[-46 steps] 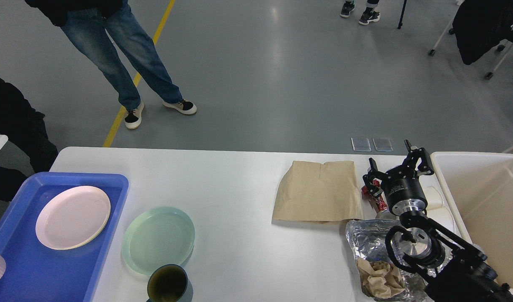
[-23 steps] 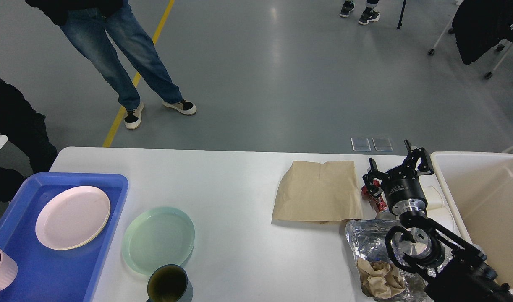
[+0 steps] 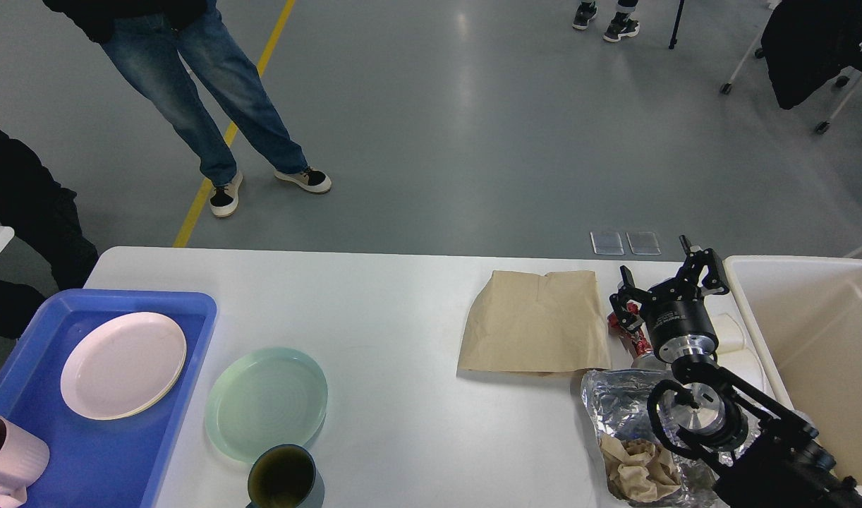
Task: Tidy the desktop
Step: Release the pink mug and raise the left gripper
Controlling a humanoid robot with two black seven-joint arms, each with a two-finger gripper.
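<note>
Hovering over the desktop (image 3: pixel 403 310) near its right end, right gripper (image 3: pixel 667 281) with jaws spread, pinching nothing; left gripper just in view at the left edge.

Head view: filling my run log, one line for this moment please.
right gripper open, above red wrapper | brown bag on desktop | left gripper just in view at left edge

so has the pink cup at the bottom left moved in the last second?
Yes. The pink cup has shifted right, further in from the view's left edge over the blue tray, which stays put.
</note>
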